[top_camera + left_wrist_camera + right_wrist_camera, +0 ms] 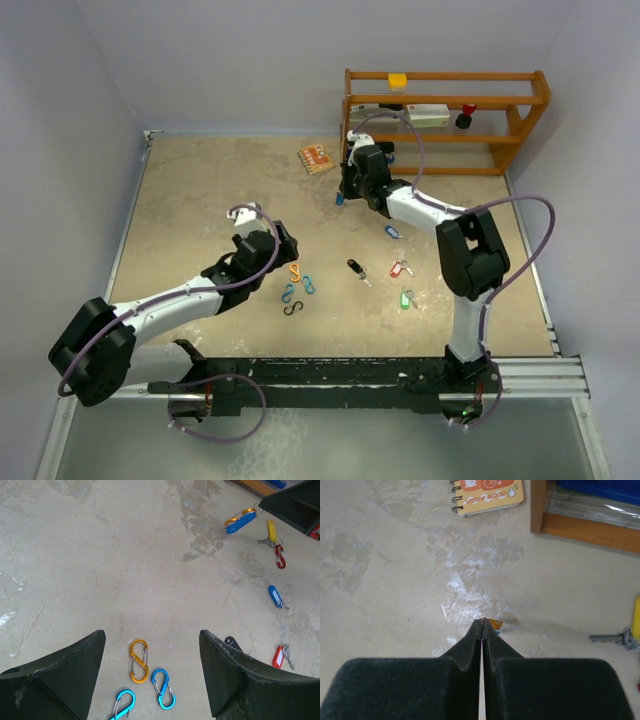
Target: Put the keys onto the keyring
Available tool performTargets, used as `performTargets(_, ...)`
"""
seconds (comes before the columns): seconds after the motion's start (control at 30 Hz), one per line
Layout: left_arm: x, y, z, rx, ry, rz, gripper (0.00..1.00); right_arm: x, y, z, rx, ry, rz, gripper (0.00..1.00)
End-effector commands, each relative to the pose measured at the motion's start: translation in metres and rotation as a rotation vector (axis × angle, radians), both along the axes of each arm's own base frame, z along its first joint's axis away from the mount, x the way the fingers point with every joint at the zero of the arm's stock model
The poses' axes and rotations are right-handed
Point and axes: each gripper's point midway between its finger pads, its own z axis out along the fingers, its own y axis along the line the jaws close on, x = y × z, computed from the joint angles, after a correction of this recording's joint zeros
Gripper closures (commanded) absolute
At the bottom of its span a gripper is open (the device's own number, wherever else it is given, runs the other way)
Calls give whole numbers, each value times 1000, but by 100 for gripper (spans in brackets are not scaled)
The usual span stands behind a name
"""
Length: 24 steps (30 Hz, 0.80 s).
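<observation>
My right gripper [483, 621] is shut near the wooden rack, pinching a small orange clip [235, 517] joined to a blue-tagged key [242, 522]; both the clip and the tag show past its tips. A thin metal bit sits at those tips, and whether it is the keyring I cannot tell. Loose keys lie on the table: yellow [271, 531], blue [392, 232], black [355, 268], red [398, 268], green [406, 298]. My left gripper [152, 635] hovers open and empty over the S-clips, left of the keys.
Orange [139, 661], two blue [163, 688] and one black [292, 308] S-clips lie under and beside the left gripper. A red clip [280, 556] lies by the yellow key. A spiral notebook [316, 157] and a wooden rack [445, 120] stand at the back.
</observation>
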Motion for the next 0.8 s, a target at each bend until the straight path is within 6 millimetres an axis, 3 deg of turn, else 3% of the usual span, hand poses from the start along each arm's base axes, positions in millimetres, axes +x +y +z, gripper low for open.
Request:
performTargets(0.0, 0, 7, 0, 1, 0, 29, 27, 31, 2, 24, 26, -71, -16, 100)
performTargets(0.1, -3, 10, -5, 17, 14, 33, 28, 41, 0, 17, 20, -62, -29, 100)
performTargets(0.13, -4, 11, -7, 19, 18, 35, 28, 42, -1, 15, 18, -60, -33, 96)
performTargets(0.17, -4, 12, -9, 22, 22, 36, 28, 43, -1, 14, 16, -59, -36, 87)
performTargets(0.23, -6, 13, -12, 26, 28, 37, 28, 43, -4, 12, 13, -58, -46, 61)
performTargets(0.37, -6, 12, -16, 28, 38, 30, 28, 37, -11, 19, 14, -73, -65, 38)
performTargets(0.57, -5, 7, -25, 42, 64, 14, 29, 2, -32, 37, 24, -94, -94, 34)
performTargets(0.6, -5, 6, -28, 50, 71, 10, 29, -7, -39, 46, 27, -107, -105, 33)
performTargets(0.77, -5, 1, -45, 116, 118, -5, 31, -60, -61, 52, 39, -85, -118, 33)
